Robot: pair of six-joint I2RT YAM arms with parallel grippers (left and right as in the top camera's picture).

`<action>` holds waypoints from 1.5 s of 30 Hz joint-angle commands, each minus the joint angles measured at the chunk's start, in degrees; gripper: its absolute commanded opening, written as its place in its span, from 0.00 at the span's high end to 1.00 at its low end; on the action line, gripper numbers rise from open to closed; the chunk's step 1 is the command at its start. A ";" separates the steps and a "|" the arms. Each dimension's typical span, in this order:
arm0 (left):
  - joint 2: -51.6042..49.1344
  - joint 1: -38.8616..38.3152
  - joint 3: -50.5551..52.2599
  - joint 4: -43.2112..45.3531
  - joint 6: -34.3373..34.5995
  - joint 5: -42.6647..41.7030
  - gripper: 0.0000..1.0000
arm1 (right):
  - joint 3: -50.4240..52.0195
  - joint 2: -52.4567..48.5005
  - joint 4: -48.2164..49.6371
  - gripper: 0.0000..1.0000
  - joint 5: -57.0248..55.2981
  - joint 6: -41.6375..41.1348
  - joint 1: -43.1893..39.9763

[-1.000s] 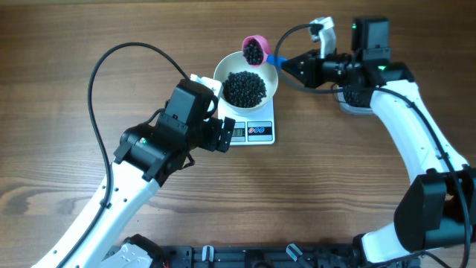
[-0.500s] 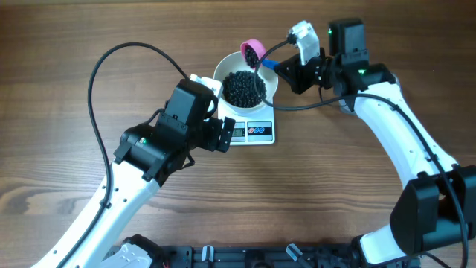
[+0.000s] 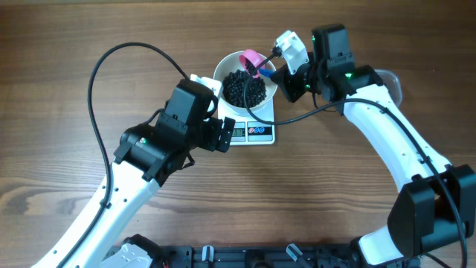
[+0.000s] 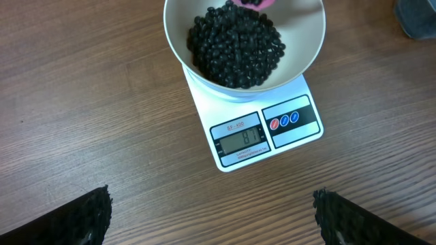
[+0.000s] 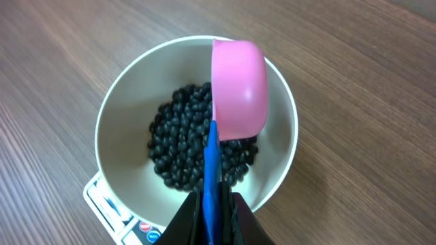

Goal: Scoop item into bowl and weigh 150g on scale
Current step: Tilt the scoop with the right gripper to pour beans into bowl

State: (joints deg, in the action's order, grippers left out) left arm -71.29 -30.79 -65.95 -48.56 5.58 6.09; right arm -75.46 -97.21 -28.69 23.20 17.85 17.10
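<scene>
3 top-down views, bowl [image 5: 122, 129] in common

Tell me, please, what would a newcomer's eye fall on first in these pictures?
First, the pink scoop with its blue handle, pinched in the right gripper and tipped over the white bowl. Next, the dark heap of black pellets in that bowl, which sits on the white scale, in front of the open left gripper.

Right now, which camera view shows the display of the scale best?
The left wrist view: the display faces the camera, large and clear. Overhead it is tiny. The right wrist view shows only a scale corner under the bowl.
</scene>
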 commanded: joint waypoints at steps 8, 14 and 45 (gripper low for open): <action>-0.13 0.22 0.28 0.15 -0.83 -0.63 0.00 | -0.24 0.96 -0.76 0.96 -1.36 4.63 1.81; -0.13 0.20 0.28 0.15 -0.85 -0.63 0.00 | -0.24 3.61 -0.98 0.96 -1.68 4.63 1.81; -0.13 0.22 0.28 0.13 -0.83 -0.63 0.00 | -0.24 6.54 2.40 0.96 -10.27 5.51 7.21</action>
State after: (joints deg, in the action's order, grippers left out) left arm -71.29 -30.79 -65.95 -48.56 5.58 6.09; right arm -75.46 -92.60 -26.57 13.41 27.11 24.29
